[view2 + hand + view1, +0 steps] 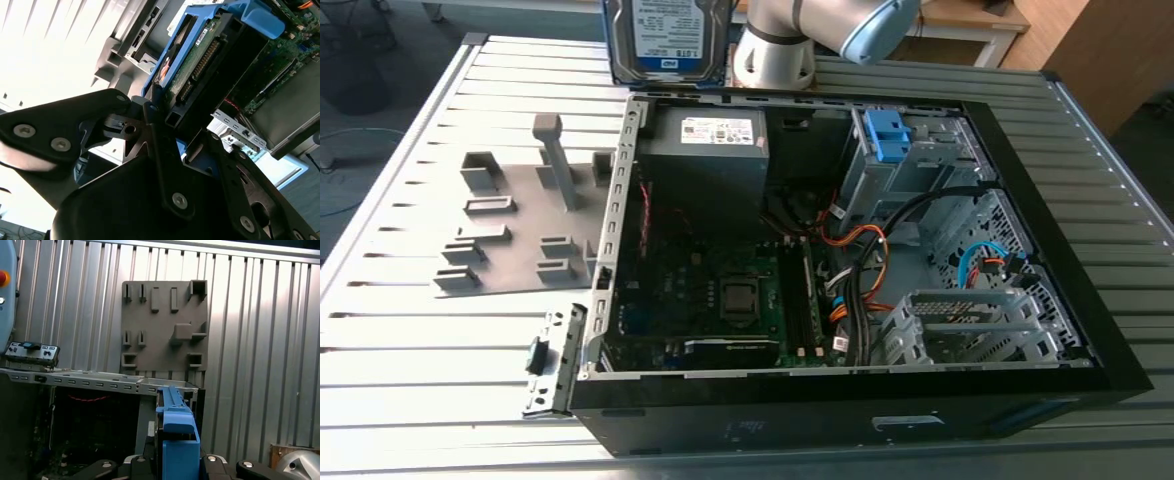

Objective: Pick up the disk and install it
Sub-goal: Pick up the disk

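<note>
The arm [781, 45] stands at the top edge of the exterior view. Its gripper [175, 125] is clamped on the disk [670, 38], pinching it by the blue bracket [177, 440]. The disk is held upright at top centre, above the rear rim of the open computer case [787, 425], with its blue-and-white label facing the camera. The grey power supply [707, 175] carries a white label.

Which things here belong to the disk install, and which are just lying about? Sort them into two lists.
Belong to the job:
the disk, clamped in the gripper
the open computer case
the silver drive cage with its blue latch

Just lying about:
the grey fixture board on the table
the grey power supply inside the case
</note>
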You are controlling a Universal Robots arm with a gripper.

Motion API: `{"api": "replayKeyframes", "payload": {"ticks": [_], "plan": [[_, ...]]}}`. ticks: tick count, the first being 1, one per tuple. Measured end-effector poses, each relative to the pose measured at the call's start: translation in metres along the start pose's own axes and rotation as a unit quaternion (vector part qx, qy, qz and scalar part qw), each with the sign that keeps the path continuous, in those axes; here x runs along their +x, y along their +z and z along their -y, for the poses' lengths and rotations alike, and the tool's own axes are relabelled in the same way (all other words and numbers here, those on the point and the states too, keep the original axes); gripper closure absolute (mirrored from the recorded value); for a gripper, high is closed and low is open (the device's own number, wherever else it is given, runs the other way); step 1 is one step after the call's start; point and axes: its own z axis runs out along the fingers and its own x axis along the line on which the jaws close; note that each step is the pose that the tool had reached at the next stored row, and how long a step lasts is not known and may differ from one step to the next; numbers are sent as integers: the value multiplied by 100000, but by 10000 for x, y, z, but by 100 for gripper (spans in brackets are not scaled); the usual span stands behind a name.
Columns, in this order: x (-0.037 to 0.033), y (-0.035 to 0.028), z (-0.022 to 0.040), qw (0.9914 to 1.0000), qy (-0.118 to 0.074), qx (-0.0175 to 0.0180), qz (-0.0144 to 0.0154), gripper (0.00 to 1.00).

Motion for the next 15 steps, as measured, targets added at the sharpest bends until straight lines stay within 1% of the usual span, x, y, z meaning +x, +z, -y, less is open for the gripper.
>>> {"api": "replayKeyframes", "payload": {"ticks": [15], "plan": [[60,3,36,100000,-3,0,0,63]]}}
